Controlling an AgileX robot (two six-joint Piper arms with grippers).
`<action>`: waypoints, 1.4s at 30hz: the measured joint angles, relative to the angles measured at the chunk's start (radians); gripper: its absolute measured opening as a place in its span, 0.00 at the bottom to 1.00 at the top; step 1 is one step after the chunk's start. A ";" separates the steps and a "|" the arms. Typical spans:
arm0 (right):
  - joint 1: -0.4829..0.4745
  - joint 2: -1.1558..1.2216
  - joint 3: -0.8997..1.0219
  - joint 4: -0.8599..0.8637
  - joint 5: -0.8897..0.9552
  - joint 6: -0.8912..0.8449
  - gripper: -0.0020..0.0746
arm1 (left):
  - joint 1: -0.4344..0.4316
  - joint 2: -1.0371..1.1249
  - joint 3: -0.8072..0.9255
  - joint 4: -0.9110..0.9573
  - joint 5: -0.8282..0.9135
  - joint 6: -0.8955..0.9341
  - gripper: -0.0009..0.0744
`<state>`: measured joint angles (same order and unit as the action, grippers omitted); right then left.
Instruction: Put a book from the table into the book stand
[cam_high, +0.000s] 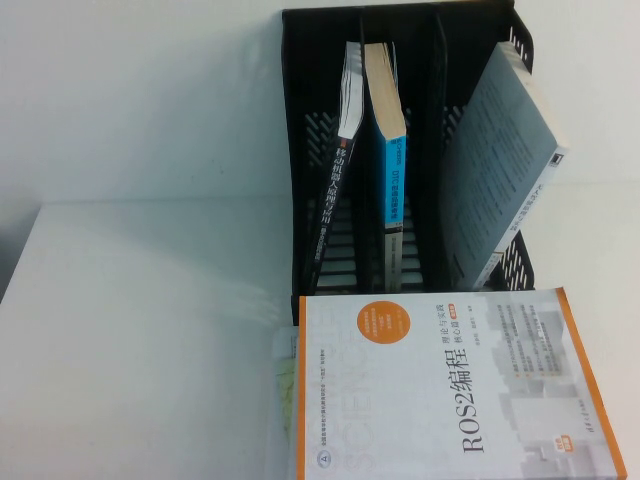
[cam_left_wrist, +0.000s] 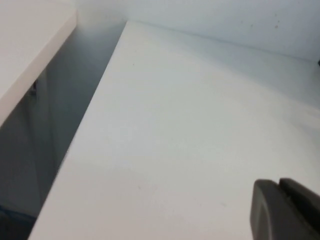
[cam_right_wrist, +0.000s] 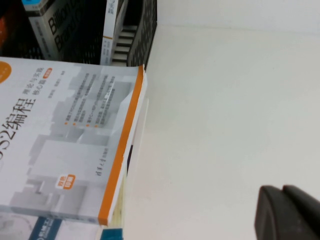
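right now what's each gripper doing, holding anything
left gripper: over bare table, holds nothing, fingers cannot be told.
right gripper: beside ROS2 book, holds nothing, cannot be told.

I read "ROS2编程" in large black type on the white orange-edged book (cam_high: 450, 390); "SCIENCE" faint along its cover; other spine and cover print in the book stand (cam_high: 300, 150) illegible.

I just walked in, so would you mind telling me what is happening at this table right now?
Nothing is being held at the moment. The black book stand already holds three books: the book with the grey back cover leans in its right-hand slot. A white ROS2 book lies on a stack on the table in front. The left gripper hangs over bare tabletop, and the right gripper hangs beside the stack; neither shows in the high view.
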<state>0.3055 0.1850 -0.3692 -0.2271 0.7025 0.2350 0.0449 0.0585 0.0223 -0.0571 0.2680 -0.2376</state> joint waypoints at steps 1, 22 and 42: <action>0.000 0.000 0.000 0.000 0.000 0.000 0.02 | 0.016 -0.027 -0.002 -0.005 0.028 0.000 0.01; 0.000 -0.002 0.000 0.000 0.002 0.000 0.02 | 0.043 -0.068 -0.003 -0.010 0.049 -0.004 0.01; -0.319 -0.197 0.391 0.035 -0.360 0.104 0.02 | 0.043 -0.068 -0.004 -0.012 0.053 -0.004 0.01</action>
<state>-0.0134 -0.0120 0.0223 -0.1918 0.3423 0.3393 0.0878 -0.0093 0.0182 -0.0690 0.3208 -0.2418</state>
